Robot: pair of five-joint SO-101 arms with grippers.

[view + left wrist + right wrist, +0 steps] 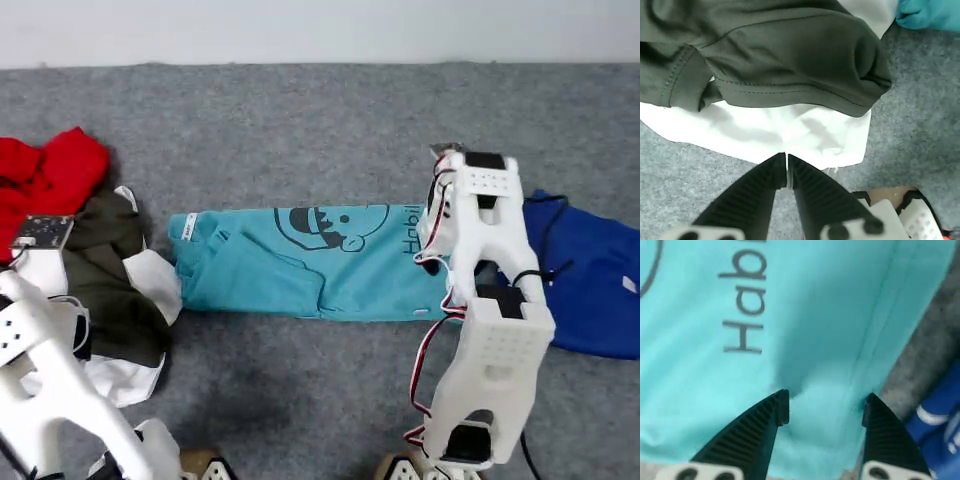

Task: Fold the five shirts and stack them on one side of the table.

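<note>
Right gripper [825, 410] is part open, tips on the teal shirt [815, 315]; left gripper [786, 165] is closed beside the white shirt [790, 132].

The table [300, 120] was covered in a grey, carpet-like felt that reached up to a pale wall along the top of the frame. A red shirt [50, 175] lay bunched at the upper left edge. Just below it, a white shirt [135, 375] lay crumpled on the felt at the left, with a dark olive shirt [110, 285] heaped over most of it. A teal shirt [300, 265] with a printed front lay stretched sideways across the middle, its collar end touching the white one. A blue shirt [590, 285] lay flat at the right edge, just beside the teal shirt's hem.
</note>
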